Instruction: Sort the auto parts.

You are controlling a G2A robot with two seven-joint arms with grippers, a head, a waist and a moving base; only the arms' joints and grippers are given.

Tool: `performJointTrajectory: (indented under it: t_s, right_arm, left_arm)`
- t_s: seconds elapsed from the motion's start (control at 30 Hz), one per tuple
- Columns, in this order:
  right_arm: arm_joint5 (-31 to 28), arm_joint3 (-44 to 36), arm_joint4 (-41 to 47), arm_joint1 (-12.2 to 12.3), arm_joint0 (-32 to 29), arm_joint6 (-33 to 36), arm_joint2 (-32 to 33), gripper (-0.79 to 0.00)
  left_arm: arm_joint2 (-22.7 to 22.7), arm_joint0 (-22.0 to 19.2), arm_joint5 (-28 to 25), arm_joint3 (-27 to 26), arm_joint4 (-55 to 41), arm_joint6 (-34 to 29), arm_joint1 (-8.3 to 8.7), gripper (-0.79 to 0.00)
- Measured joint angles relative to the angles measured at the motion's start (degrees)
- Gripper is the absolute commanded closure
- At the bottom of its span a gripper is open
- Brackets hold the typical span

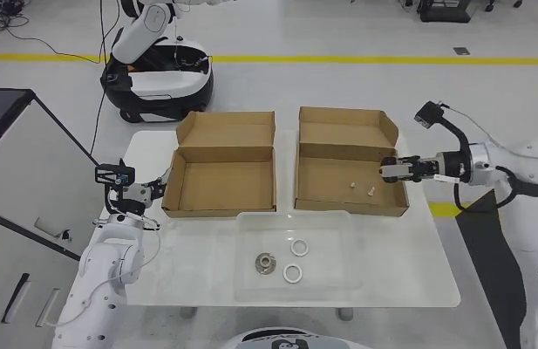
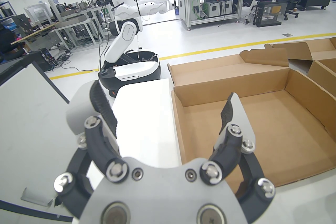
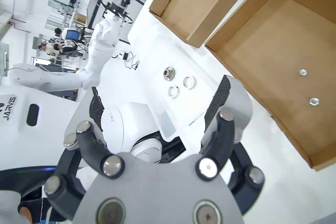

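The white table [image 1: 425, 270] bears two open cardboard boxes side by side, the left box [image 1: 223, 185] showing bare cardboard floor and the right box [image 1: 325, 179] beside it, with a clear tray [image 1: 330, 266] in front of them, nearer the robot. The left gripper [image 2: 162, 93] sits just outside the left box's left wall and the right gripper [image 3: 160, 84] at the right box's right wall, each with fingers spread and holding nothing. In the tray lie a flanged metal hub [image 1: 266, 262] and two white rings [image 1: 299, 247] [image 1: 293, 274], and in the right box two small metal fasteners [image 1: 352, 184] [image 1: 371, 188] lie near each other.

White arms [image 1: 110, 266], grey-plated left gripper [image 2: 162, 89], black ribbed pads [image 2: 102, 104], silver screws [image 2: 117, 172]
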Motion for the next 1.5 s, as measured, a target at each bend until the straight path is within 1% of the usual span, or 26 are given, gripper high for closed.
performJointTrajectory:
  t_s: [0.3, 0.4, 0.53, 1.03, 1.13, 1.27, 1.37, 1.4, 1.5]
  right_arm:
    - [-1.6, 0.8, 14.7, 3.1, -7.7, 0.0, 4.9, -0.785]
    - [-2.5, 1.8, 20.2, 4.2, -9.7, 0.0, 5.8, -0.785]
    - [-4.2, 2.1, 26.5, 5.3, -10.9, 0.0, 5.9, -0.785]
    - [-4.2, 2.1, 26.5, 5.4, -10.9, 0.0, 5.8, -0.785]
    - [-4.2, 2.1, 26.5, 5.4, -10.9, 0.0, 5.8, -0.785]
    - [-4.2, 2.1, 26.5, 5.4, -10.9, 0.0, 5.9, -0.785]
    - [-4.2, 2.1, 26.5, 5.4, -10.9, 0.0, 5.9, -0.785]
    - [-4.2, 2.1, 26.5, 5.4, -10.9, 0.0, 5.9, -0.785]
    - [-4.2, 2.1, 26.5, 5.4, -10.9, 0.0, 5.9, -0.785]
  left_arm:
    - [0.0, 0.0, 0.0, 0.0, 0.0, 0.0, 0.0, -0.785]
    - [0.0, 0.0, 0.0, 0.0, 0.0, 0.0, 0.0, -0.785]
    - [0.0, 0.0, 0.0, 0.0, 0.0, 0.0, 0.0, -0.785]
    - [0.1, -0.2, 0.0, -0.2, 0.0, -0.4, -0.02, -0.785]
    - [0.1, 0.1, -0.6, -3.0, 2.9, -2.1, 0.07, -0.785]
    - [-0.1, 0.9, -3.6, -9.3, 5.5, -6.8, 0.32, -0.785]
    - [0.1, 0.8, -8.2, -14.3, 9.3, -13.6, 0.73, -0.785]
    - [0.4, 0.6, -10.5, -16.2, 10.9, -16.5, 0.9, -0.785]
    - [1.5, -0.3, -16.2, -20.5, 12.2, -22.9, 1.19, -0.785]
